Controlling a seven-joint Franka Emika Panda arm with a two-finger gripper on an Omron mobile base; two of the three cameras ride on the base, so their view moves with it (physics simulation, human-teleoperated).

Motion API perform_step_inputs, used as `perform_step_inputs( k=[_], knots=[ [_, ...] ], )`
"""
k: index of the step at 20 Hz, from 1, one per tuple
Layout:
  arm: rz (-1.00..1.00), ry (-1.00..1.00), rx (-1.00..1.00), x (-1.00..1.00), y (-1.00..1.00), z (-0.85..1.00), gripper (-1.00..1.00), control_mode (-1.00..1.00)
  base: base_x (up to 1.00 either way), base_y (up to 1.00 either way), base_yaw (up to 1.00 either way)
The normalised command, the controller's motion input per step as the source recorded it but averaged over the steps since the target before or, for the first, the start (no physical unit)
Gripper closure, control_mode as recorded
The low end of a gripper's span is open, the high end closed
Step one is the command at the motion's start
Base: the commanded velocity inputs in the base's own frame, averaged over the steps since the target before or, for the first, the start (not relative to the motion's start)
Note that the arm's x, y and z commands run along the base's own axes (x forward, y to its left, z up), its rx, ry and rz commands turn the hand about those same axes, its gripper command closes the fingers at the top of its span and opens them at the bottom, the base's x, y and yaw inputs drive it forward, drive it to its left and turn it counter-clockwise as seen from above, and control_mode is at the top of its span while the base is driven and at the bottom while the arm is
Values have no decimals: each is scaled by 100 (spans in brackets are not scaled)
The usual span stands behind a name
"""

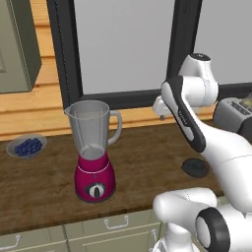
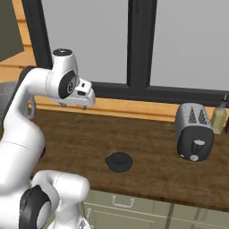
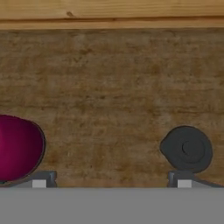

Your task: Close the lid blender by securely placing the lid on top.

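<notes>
**A:** Wooden kitchen counter (image 1: 142, 152) under a dark-framed window, cabinet drawers below. How far along is the job?

**B:** Barely begun, by my reading. The lid (image 2: 119, 161) lies flat on the counter, untouched, and the blender (image 1: 93, 147) stands with its jar mouth open at the top. Nothing is seated yet.

**A:** Where do the two sit relative to each other?

**B:** In the left base view the lid (image 1: 195, 167) is at about 3 o'clock from the blender, well apart, with bare wood between. In the hand view the lid (image 3: 187, 149) shows at 4 o'clock of the picture and the magenta base (image 3: 19, 148) at 8 o'clock.

**A:** And the gripper (image 2: 73, 105)?

**B:** It hangs high over the counter, pointing down, above the stretch between the two. Its fingers (image 3: 180, 179) are spread wide with nothing between them.

**A:** Anything else nearby?

**B:** A bowl of blueberries (image 1: 26, 146) at 9 o'clock of the blender, and a silver toaster (image 2: 193, 131) beyond the lid at its 2 o'clock in the right base view, with a bottle (image 2: 219, 117) just beside it.

**A:** So what is left?

**B:** Everything, I'd judge: descend on the lid, grip it, carry it over, set it on the jar rim.
</notes>
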Motion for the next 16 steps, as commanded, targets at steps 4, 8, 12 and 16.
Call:
perform_step_inputs(
  k=[4,8,12,16],
  knots=[
    [0,12,3,21,-100,-48,-100,-100,0,0,0],
    [-1,22,0,13,-97,-78,-100,-100,0,0,0],
    [-3,20,0,34,-71,-100,-100,-100,0,0,0],
    [-5,18,0,38,-80,-98,-100,-100,0,0,0]
  ],
)
